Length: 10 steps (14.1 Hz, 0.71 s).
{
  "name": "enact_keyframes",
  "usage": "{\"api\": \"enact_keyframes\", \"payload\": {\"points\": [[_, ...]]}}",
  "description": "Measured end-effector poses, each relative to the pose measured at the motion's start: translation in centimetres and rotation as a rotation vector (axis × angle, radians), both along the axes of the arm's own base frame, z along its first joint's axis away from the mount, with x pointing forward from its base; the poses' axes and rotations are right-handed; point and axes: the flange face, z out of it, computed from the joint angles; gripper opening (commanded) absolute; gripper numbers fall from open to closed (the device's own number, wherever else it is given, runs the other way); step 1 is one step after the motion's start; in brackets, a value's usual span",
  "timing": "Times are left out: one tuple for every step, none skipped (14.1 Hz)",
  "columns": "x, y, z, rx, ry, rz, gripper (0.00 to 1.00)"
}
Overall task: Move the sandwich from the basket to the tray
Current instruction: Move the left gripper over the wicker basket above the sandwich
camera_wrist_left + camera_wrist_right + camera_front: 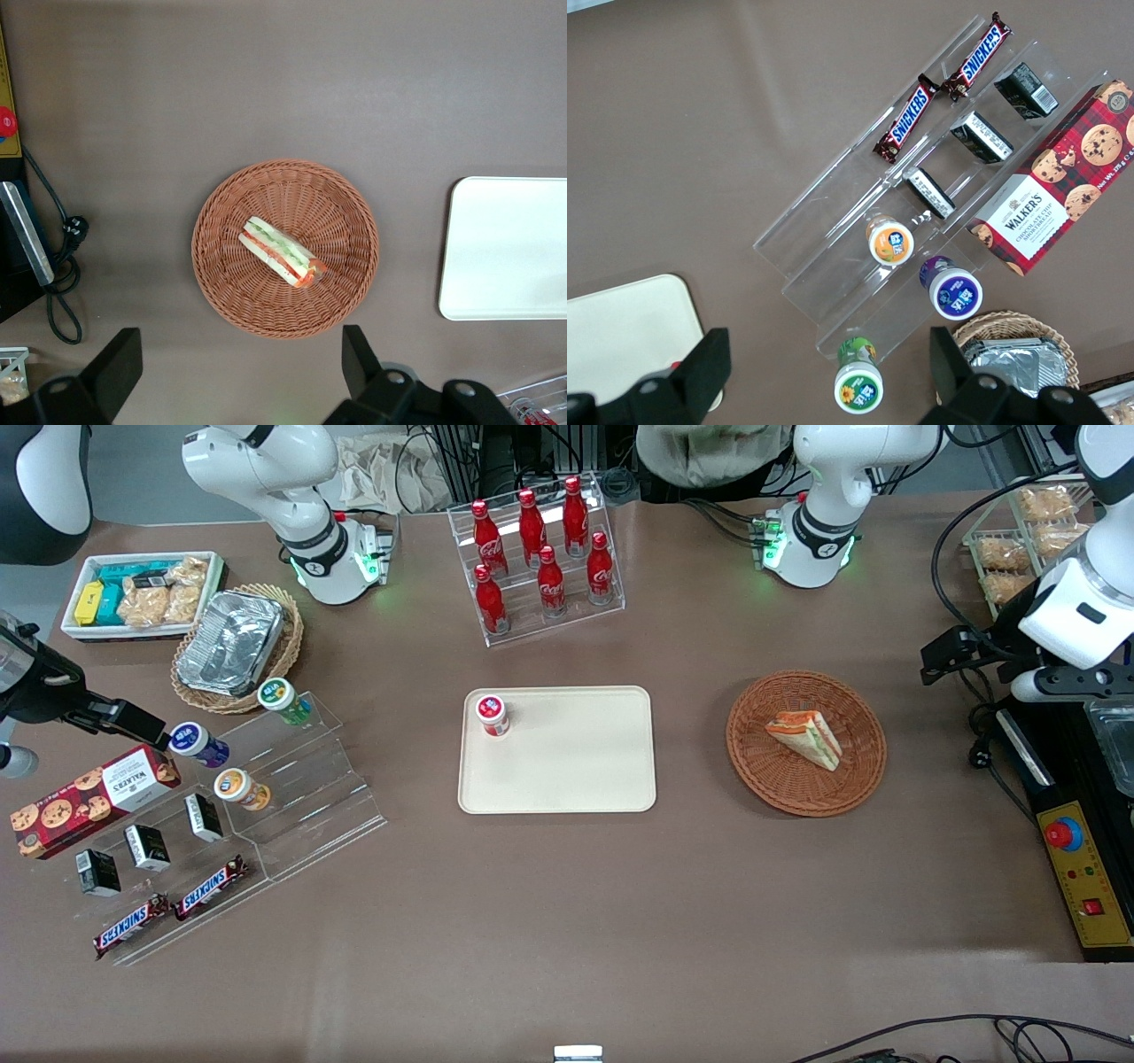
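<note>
Brown tabletop (567, 921) carries the basket (780, 788), with the sandwich (804, 737) lying in it. Beside it, toward the parked arm's end, sits the tray (576, 779), a small jar (493, 715) on one corner. Above the basket hangs the hand (239, 367), released, fingers spread wide.

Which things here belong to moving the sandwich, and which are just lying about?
Job: sandwich in the basket; tray; open gripper above the basket.

Lying about: red-lidded cup on the tray, cola bottles, cookie box, Snickers bars.
</note>
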Motion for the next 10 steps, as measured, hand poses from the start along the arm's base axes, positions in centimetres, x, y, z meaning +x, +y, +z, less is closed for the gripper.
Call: {"api": "enact_keyframes", "payload": {"points": [[0.0,0.0,0.0,0.001,0.0,0.0,1.0],[0.0,0.0,0.0,0.002,0.0,0.0,1.0],[0.0,0.0,0.0,0.002,0.0,-0.001,1.0],[0.0,0.0,0.0,0.002,0.0,-0.001,1.0],[0.0,0.0,0.0,0.004,0.0,-0.001,1.0],[0.0,0.0,0.0,0.01,0.0,-0.002,1.0],[0.0,0.1,-0.1,0.023,0.003,-0.004,1.0],[-0.1,0.1,-0.5,0.033,0.014,-0.007,1.0],[-0.2,0.0,-1.0,0.036,0.032,-0.009,1.0],[-0.5,0.0,-1.6,0.037,0.054,-0.011,1.0]]}}
